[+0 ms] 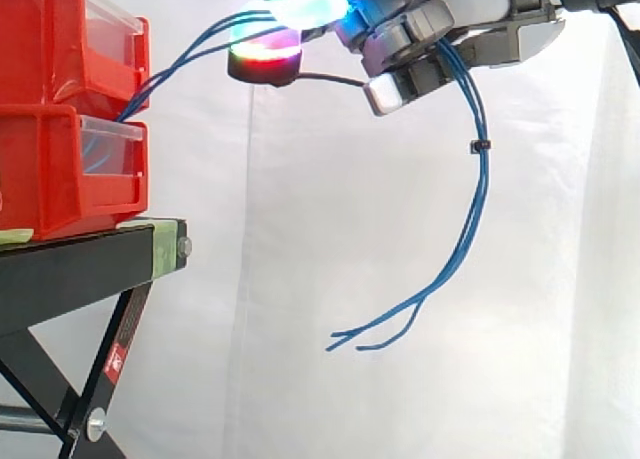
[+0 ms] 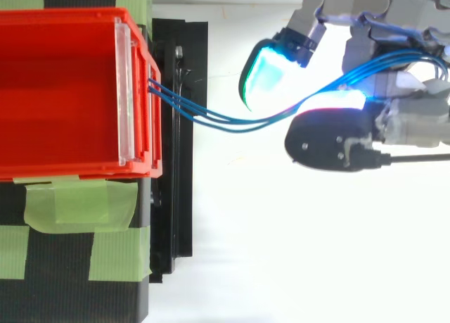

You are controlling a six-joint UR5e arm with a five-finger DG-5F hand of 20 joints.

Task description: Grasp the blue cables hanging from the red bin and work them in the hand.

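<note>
The robot's hand [image 1: 425, 34] is partly open around the blue cables [image 1: 481, 204] at the upper right of the side view, well out from the front edge of the black stand [image 1: 80, 269] and level with the upper bin [image 1: 50, 39]. Its fingers curl over the bundle. One pad [image 1: 310, 4] glows cyan and green, a second [image 1: 265, 51] red and a third [image 1: 385, 94] white. The cables leave the front of the lower bin [image 1: 40, 169], just under the upper one, and rise in a shallow arc across the open gap to the hand. They pass between the fingers, come out on the far side and drop in a long curve before the white curtain [image 1: 300, 229]. A small black tie [image 1: 479, 144] binds the strands just below the hand. Lower down they separate, and the loose ends [image 1: 345, 341] splay apart in free air, touching nothing. From above, the hand [image 2: 394, 27] sits at the upper right, off the front of the stand, and the cables [image 2: 225, 119] run side by side from the bin's front wall [image 2: 153, 91] to the fingers, passing between the cyan-green pad [image 2: 264, 73] and a dark fingertip with a white glow [image 2: 327, 136]. Green tape [image 2: 70, 203] lies on the stand just beside the bin.
</note>
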